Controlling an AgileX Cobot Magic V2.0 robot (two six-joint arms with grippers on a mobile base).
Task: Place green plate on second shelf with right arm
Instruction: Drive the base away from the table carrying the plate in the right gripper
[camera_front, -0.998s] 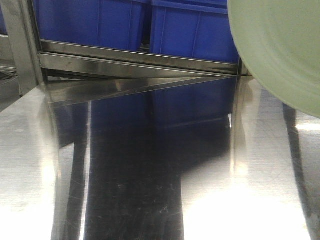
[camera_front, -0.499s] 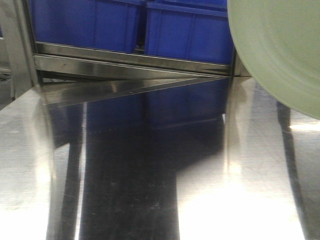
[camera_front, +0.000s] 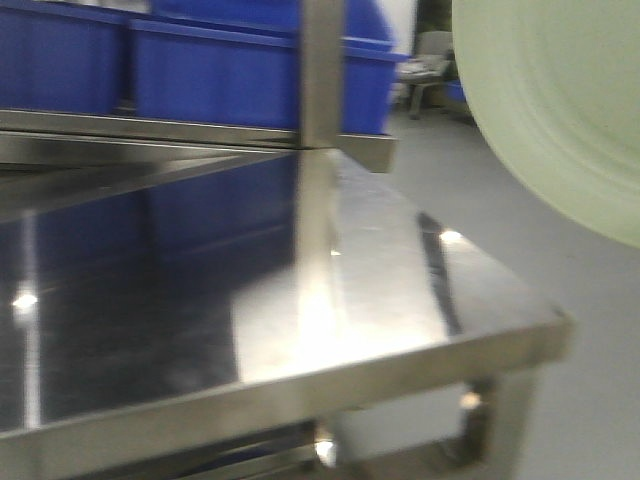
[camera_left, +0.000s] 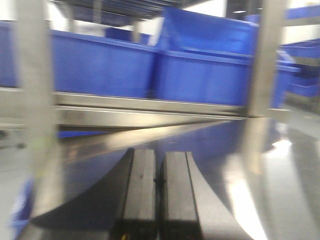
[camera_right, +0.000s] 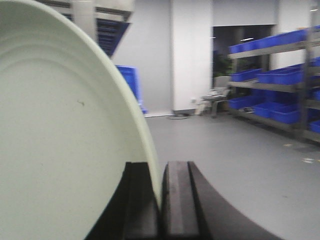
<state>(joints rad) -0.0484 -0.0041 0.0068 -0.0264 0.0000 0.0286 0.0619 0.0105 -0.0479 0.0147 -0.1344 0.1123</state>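
Currently pinching the green plate (camera_right: 65, 140) by its rim in the right tool (camera_right: 161, 200), tilted on edge high at the front view's right, clear of the steel bench (camera_front: 380, 260); hovering the left tool (camera_left: 159, 180), pressed together on nothing, over the bench before blue bins (camera_left: 100, 65).

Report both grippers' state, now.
Left gripper: closed, nothing in it.
Right gripper: closed on the rim of the plate.
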